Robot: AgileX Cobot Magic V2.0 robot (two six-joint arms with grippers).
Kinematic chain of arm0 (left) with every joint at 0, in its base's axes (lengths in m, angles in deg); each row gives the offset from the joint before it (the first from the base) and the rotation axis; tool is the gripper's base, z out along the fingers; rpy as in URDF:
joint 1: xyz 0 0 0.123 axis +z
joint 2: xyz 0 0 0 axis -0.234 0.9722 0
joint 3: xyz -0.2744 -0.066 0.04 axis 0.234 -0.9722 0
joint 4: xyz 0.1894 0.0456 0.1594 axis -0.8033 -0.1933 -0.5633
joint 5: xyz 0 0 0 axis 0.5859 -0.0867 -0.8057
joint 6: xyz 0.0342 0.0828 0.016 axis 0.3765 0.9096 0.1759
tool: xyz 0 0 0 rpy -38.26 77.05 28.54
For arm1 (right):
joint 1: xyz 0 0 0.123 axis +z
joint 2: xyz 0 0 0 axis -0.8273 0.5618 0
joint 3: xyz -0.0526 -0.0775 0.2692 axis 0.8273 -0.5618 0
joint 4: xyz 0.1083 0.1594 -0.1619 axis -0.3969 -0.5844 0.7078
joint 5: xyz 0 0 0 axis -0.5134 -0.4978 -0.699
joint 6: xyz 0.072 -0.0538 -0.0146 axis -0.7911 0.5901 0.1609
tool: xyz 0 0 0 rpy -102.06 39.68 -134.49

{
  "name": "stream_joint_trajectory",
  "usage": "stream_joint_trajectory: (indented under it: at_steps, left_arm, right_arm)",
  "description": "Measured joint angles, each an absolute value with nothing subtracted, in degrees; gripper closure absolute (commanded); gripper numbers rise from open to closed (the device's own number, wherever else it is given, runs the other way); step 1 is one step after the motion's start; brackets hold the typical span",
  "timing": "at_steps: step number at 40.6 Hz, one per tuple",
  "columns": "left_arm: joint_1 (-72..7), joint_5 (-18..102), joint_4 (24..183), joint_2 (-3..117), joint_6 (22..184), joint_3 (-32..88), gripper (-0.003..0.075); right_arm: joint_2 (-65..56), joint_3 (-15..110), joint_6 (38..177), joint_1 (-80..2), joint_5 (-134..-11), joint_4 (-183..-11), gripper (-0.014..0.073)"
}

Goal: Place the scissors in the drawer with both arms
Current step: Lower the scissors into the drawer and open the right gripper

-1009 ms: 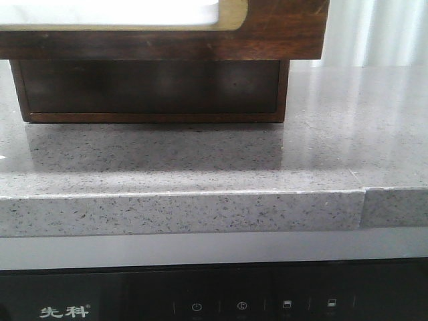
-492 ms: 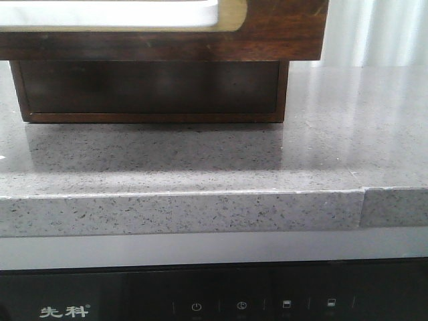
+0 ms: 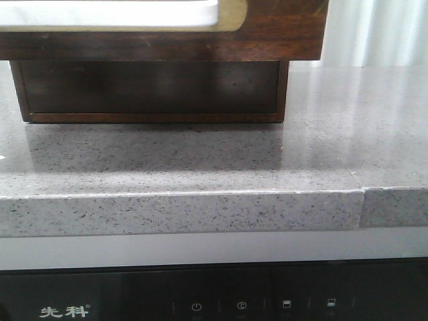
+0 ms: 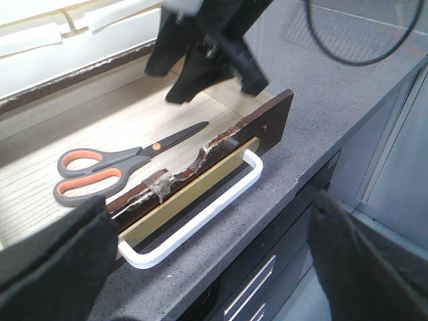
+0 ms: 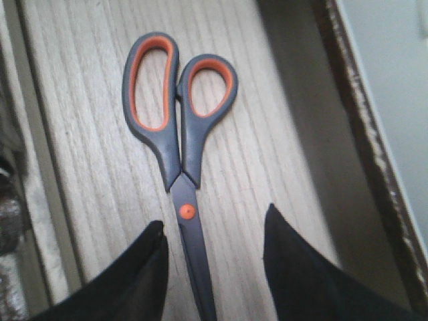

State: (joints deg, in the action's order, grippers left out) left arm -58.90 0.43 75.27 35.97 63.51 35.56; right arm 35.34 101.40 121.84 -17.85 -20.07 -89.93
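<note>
The grey speckled tabletop (image 3: pixel 200 160) carries the dark wooden cabinet (image 3: pixel 281 30), and out of it the drawer (image 4: pixel 267 124) stands pulled open, its pale floor bare except for the scissors (image 4: pixel 114 164). They lie flat on that floor, just behind the chipped drawer front with its white handle (image 4: pixel 200 217), their long axis running roughly along the front.

The right pincer (image 5: pixel 214 267) hangs directly above them: in its wrist view the blades (image 5: pixel 194 261) pass into the gap between its two fingers, the orange loops pointing away from it. Its fingers are spread wide and touch nothing, so the scissors appear released and resting on their own.

The left pincer (image 4: pixel 207 261) sits outside the drawer, over the tabletop's edge on the handle side, also spread and empty. By my reading it is the arm placed to push the front shut, once the right one lifts clear; the handle lies between its fingertips' line of approach
</note>
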Motion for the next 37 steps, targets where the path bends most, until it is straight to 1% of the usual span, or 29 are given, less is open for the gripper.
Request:
stream_joint_trajectory:
  at_steps: [14, 18, 25, 37]
  left_arm:
    - [-58.9, 0.4, 75.3, 36.0, 63.5, 35.6, 0.0156]
    - [-58.9, 0.4, 75.3, 36.0, 63.5, 35.6, 0.0156]
    - [-58.9, 0.4, 75.3, 36.0, 63.5, 35.6, 0.0156]
    - [-58.9, 0.4, 75.3, 36.0, 63.5, 35.6, 0.0156]
  right_arm:
    - [23.3, 101.4, 109.7, -17.9, -14.5, -89.9, 0.0231]
    - [19.2, 99.3, 106.6, -17.9, -13.7, -89.4, 0.0231]
    - [10.5, 88.7, 99.1, -17.9, -15.3, -86.4, 0.0231]
    - [-8.0, 64.1, 90.8, -17.9, -27.7, -85.4, 0.0231]
